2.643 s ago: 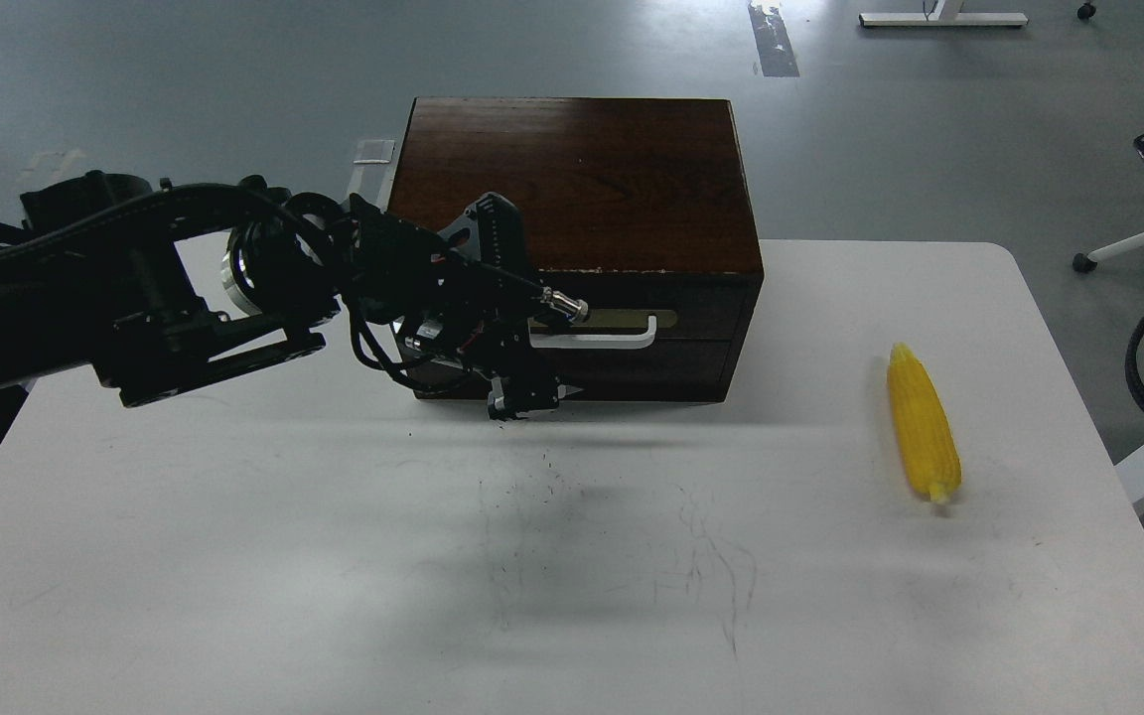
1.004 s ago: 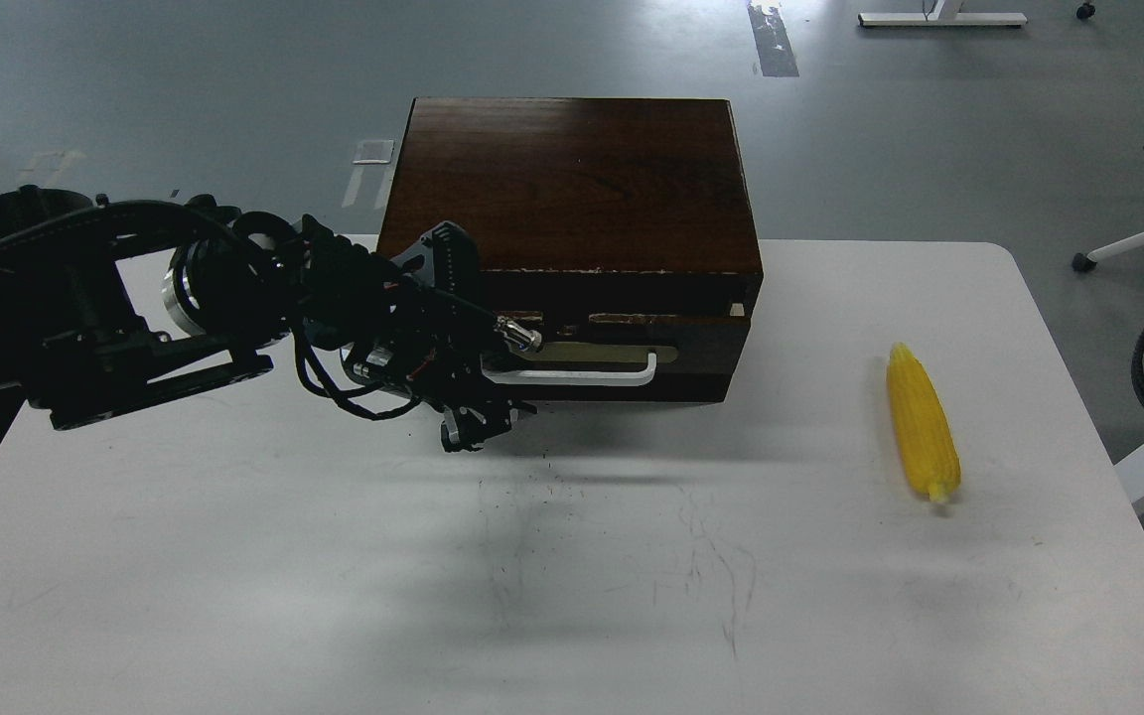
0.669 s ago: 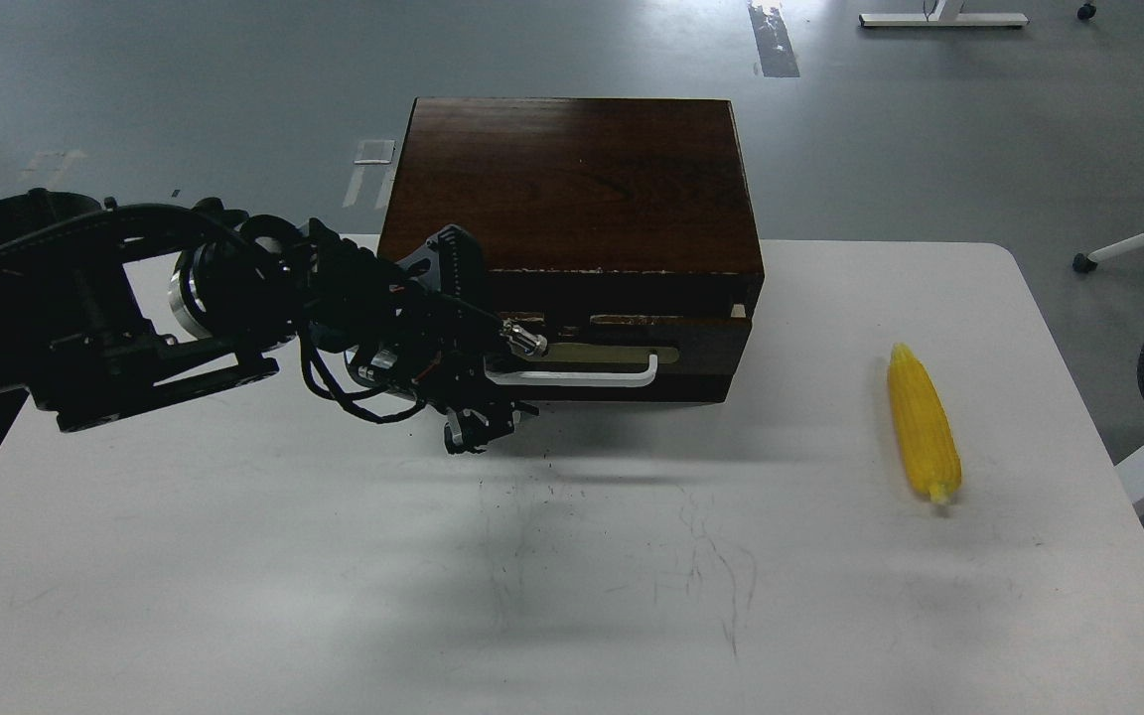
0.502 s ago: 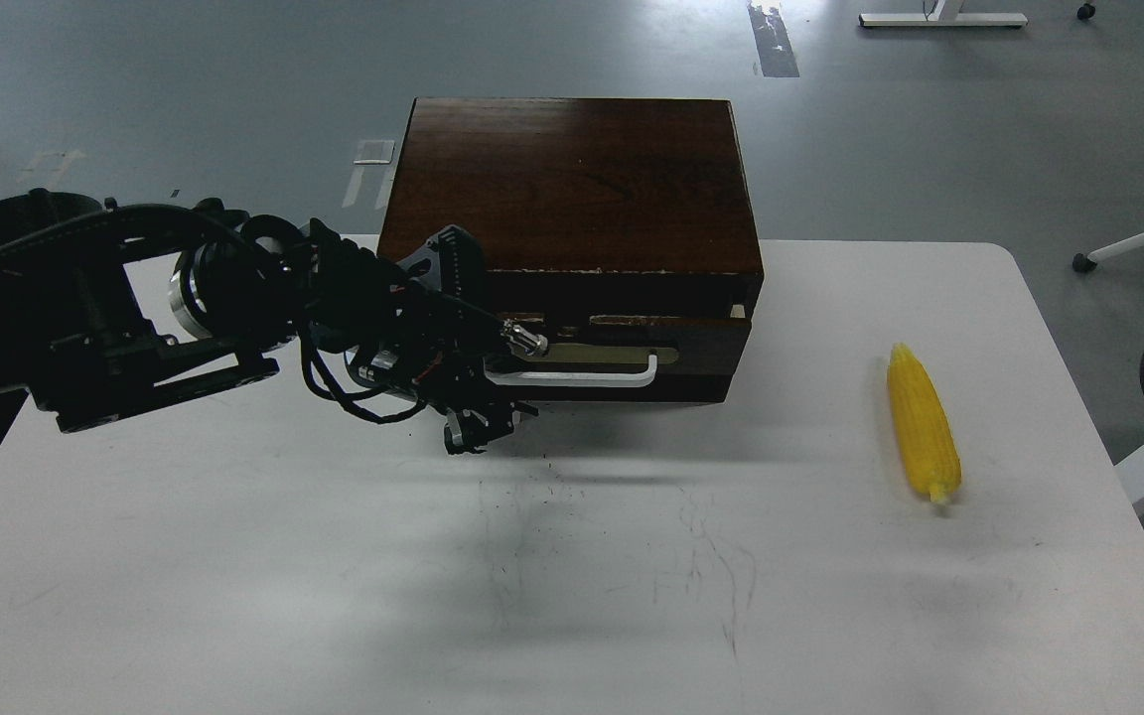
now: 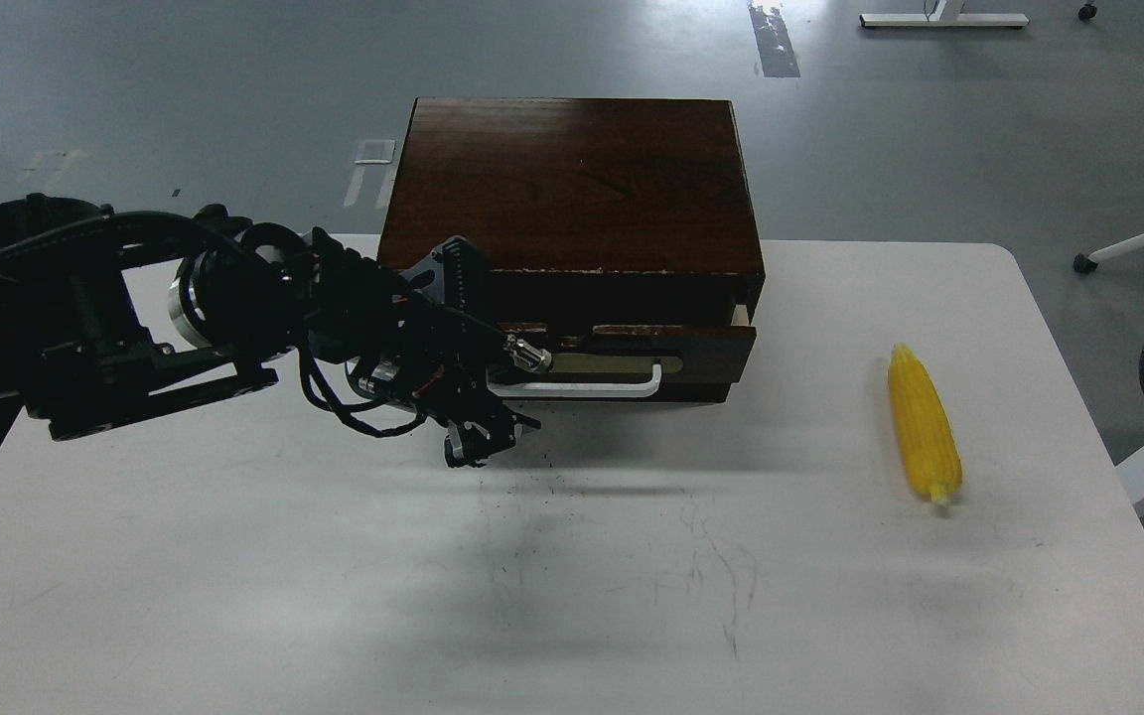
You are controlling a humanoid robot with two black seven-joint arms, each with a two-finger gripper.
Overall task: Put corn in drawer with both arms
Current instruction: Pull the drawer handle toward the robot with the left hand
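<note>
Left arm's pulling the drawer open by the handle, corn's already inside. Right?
Not quite. In the head view the corn lies on the table, right of the cabinet, not inside. The left gripper is at the handle and the drawer is slightly open.

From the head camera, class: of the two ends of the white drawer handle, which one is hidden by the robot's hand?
The left end. The left hand covers that end of the white bar handle, while the right end, bent back to the drawer front, is in plain sight.

No legible text or labels anywhere.
</note>
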